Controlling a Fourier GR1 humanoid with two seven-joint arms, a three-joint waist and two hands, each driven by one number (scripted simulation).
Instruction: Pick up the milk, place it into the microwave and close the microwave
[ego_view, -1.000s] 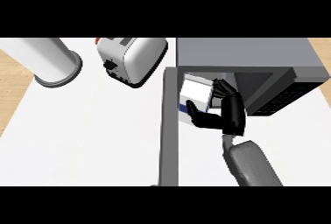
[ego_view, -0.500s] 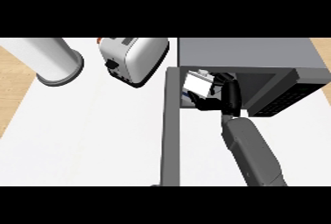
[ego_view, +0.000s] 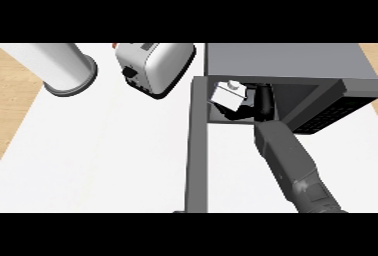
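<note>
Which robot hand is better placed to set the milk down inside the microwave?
Right. The right robot hand is curled round the milk inside the open microwave; the left robot hand is not in view.

The white counter (ego_view: 103, 150) is lit brightly and evenly across the left of the frame. A narrow dark shadow is cast beneath the toaster (ego_view: 159, 62), upper centre. The microwave (ego_view: 284, 60) cavity, upper right, is seen in deep shade.

The milk (ego_view: 229, 96) has been carried by the right hand (ego_view: 258, 102) from the open front deeper into the microwave (ego_view: 286, 60), the forearm being stretched further forward.
</note>
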